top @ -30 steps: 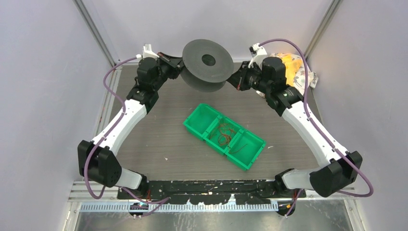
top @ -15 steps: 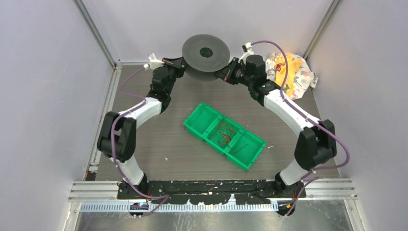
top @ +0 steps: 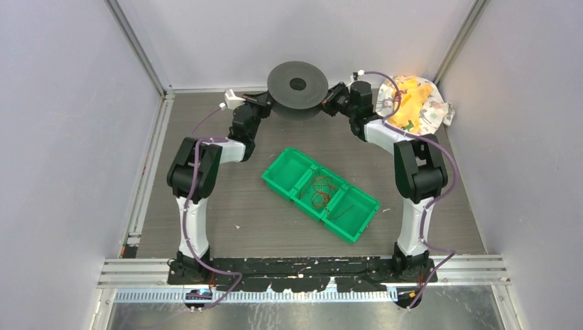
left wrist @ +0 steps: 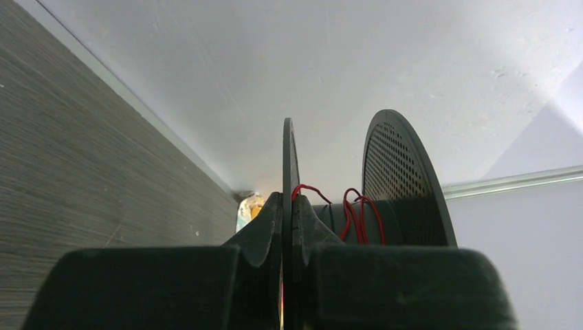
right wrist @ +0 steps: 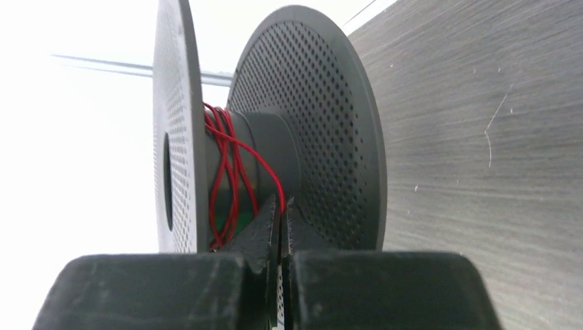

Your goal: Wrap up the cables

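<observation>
A black spool [top: 297, 86] with perforated flanges hangs at the table's far edge, between both arms. My left gripper [top: 265, 103] [left wrist: 289, 199] is shut on the rim of one flange, seen edge-on. A few turns of thin red cable [left wrist: 354, 216] [right wrist: 227, 165] lie around the hub [right wrist: 275, 148]. One strand runs from the hub down into the tips of my right gripper [top: 331, 103] [right wrist: 280, 203], which is shut on that cable right beside the spool [right wrist: 316, 124]. More loose cables [top: 320, 191] lie curled in the middle compartment of a green tray [top: 278, 175].
The green tray, with three compartments, sits slanted mid-table. A crumpled yellow and white bag [top: 419, 103] lies in the back right corner, just behind the right arm. Grey walls close in the back and both sides.
Both arms have stretched farther toward the back wall, carrying the spool down and away from a raised spot to the table's far edge. Both grippers have stayed shut.
</observation>
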Controlling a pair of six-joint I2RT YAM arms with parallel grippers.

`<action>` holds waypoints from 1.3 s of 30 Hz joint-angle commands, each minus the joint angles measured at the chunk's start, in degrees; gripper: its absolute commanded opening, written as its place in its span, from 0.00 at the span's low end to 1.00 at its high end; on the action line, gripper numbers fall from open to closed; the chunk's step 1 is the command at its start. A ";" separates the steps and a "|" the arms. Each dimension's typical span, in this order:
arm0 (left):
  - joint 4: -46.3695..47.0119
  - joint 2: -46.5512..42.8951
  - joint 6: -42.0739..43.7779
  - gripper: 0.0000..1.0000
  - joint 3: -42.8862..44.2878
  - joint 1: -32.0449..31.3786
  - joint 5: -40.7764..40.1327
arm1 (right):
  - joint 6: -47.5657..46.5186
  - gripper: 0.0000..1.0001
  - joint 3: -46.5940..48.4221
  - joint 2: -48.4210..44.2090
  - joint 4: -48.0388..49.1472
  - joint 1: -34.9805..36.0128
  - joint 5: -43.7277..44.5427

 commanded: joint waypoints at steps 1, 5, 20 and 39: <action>6.20 2.02 2.80 0.01 3.57 -0.58 4.89 | 7.42 0.01 7.40 2.79 10.40 -0.39 -5.41; 6.52 4.69 3.46 0.01 4.63 -0.12 6.35 | 15.66 0.01 10.02 7.46 12.19 -1.41 -8.86; 5.95 12.70 2.60 0.01 6.76 0.13 6.61 | 14.27 0.00 11.15 12.40 -1.71 -2.72 -10.14; 1.37 18.11 2.78 0.01 10.26 0.21 9.07 | 12.71 0.00 17.68 19.26 -10.77 -2.74 -12.82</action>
